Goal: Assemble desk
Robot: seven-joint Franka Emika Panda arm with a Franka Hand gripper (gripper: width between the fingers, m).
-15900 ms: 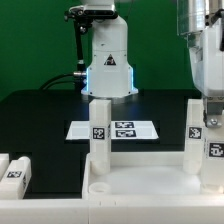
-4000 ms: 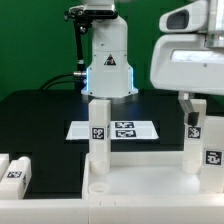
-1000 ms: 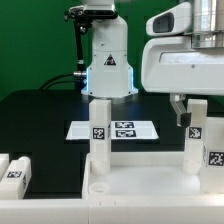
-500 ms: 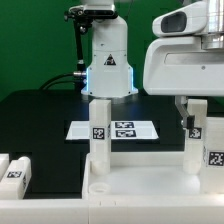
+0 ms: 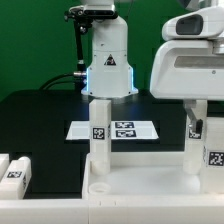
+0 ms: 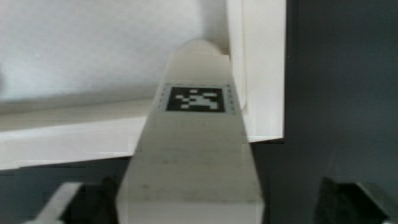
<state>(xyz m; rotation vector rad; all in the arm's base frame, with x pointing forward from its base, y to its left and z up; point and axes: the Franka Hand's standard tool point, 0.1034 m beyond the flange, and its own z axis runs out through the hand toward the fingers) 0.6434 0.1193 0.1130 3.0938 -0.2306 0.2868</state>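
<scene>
The desk [image 5: 130, 190], white plastic with a raised rim, is lying upside down along the bottom of the exterior frame on the black table [image 5: 45, 115]. Three block legs are standing upright in it, each showing a black-and-white tag: one at center [image 5: 98, 135], two at right [image 5: 205, 140]. The tool [image 5: 195, 120] is straddling one right leg's [image 6: 192, 150] top; whether it is gripping is unclear. One loose leg is lying at lower left.

White desk tabletop [image 5: 130, 190] lies flat — three tagged legs [image 5: 98, 128] upright in it
</scene>
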